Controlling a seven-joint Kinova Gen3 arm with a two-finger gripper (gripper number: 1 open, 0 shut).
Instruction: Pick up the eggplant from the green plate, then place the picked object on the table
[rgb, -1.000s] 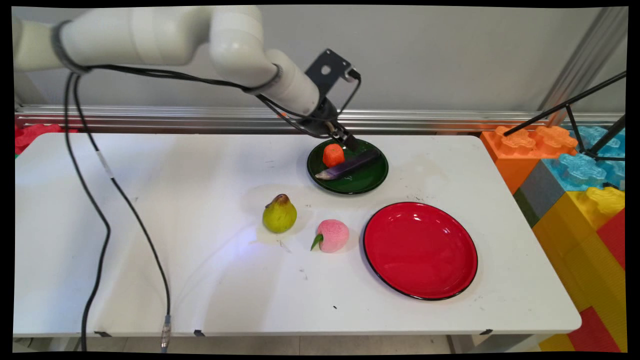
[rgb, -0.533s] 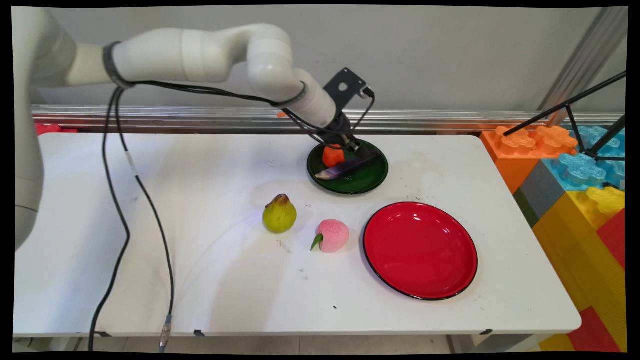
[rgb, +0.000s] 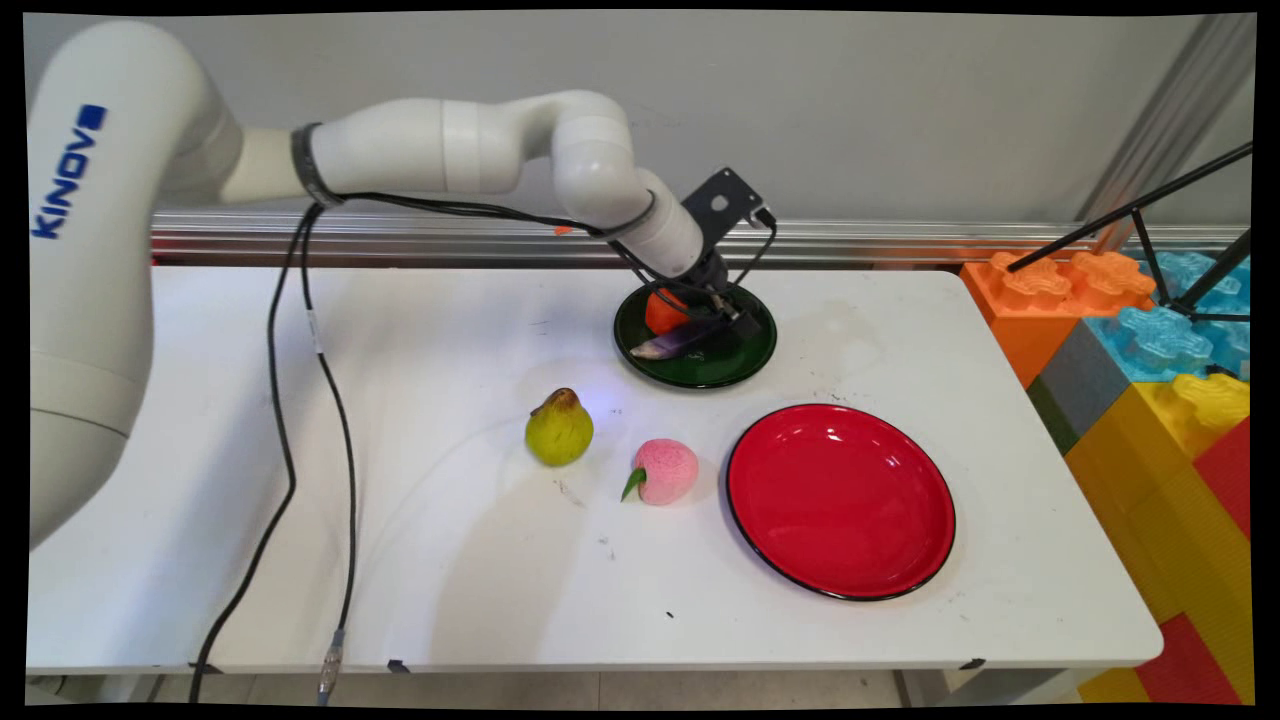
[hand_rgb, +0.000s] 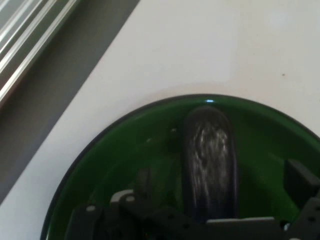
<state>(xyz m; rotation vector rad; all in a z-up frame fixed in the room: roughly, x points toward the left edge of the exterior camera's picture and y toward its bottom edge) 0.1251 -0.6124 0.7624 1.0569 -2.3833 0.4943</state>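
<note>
A dark purple eggplant (rgb: 678, 342) lies across a dark green plate (rgb: 705, 377) at the back of the table, beside an orange-red fruit (rgb: 659, 314). My gripper (rgb: 733, 320) has come down into the plate over the eggplant's right end. In the hand view the eggplant (hand_rgb: 207, 145) runs up the middle between the two black fingers (hand_rgb: 299, 176), which stand apart on either side of it. The gripper (hand_rgb: 221, 176) is open, and I cannot tell whether the fingers touch the eggplant. The green plate's rim (hand_rgb: 115, 127) curves around it.
A large red plate (rgb: 840, 500) sits at the front right. A green pear (rgb: 559, 428) and a pink peach (rgb: 665, 471) stand mid-table. Big coloured blocks (rgb: 1150, 340) and a black tripod leg (rgb: 1130, 215) border the right side. Black cables (rgb: 330, 400) hang at the left.
The arm has moved down and to the right, bringing the gripper from above the plate's back rim into the plate, over the eggplant. The objects have not moved.
</note>
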